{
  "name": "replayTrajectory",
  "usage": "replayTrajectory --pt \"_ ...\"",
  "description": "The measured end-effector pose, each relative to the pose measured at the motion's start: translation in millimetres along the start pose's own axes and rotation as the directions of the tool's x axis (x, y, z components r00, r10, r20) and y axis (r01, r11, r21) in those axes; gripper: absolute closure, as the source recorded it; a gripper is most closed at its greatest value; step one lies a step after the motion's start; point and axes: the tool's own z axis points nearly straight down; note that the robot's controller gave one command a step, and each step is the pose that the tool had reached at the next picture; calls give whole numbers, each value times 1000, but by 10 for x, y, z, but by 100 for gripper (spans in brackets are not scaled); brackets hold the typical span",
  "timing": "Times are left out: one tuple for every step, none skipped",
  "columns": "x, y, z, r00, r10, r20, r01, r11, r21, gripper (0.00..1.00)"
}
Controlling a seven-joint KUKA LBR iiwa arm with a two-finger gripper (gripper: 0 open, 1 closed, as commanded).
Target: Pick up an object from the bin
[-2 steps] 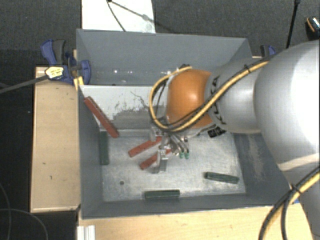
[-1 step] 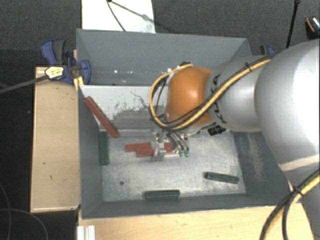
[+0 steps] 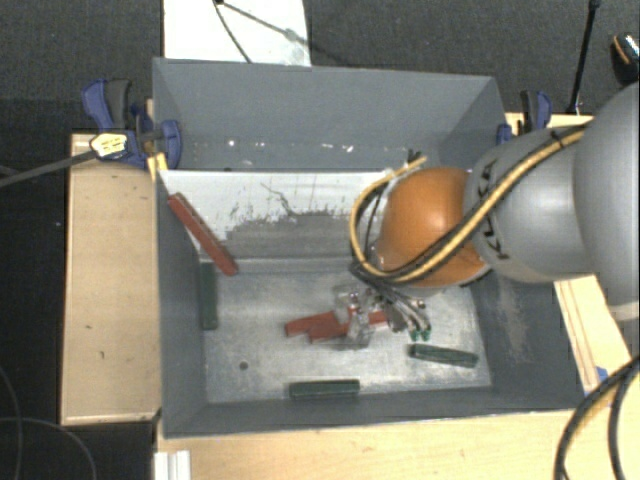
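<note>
Red flat stick [image 3: 308,326] just beneath pincer [image 3: 361,328]

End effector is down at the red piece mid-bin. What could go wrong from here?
1. The end effector sits near the right end of the flat red piece, not its middle; lifted from there, the piece may pivot or slip out.
2. A dark green stick lies close by on its right and could get nudged or dragged along.
3. The gripper fingers partly cover the red piece, so the grip is hard to confirm from this camera.
</note>
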Motion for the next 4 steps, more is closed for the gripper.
replayTrajectory --pt "256 0 -4 999 -32 3 32 999 1 100" --pt "122 238 -294 988 -151 -15 151 988 -1 100" --pt "132 230 -283 989 -147 -19 147 989 -2 0" --pt "-277 116 78 980 -196 -17 196 981 -2 0"
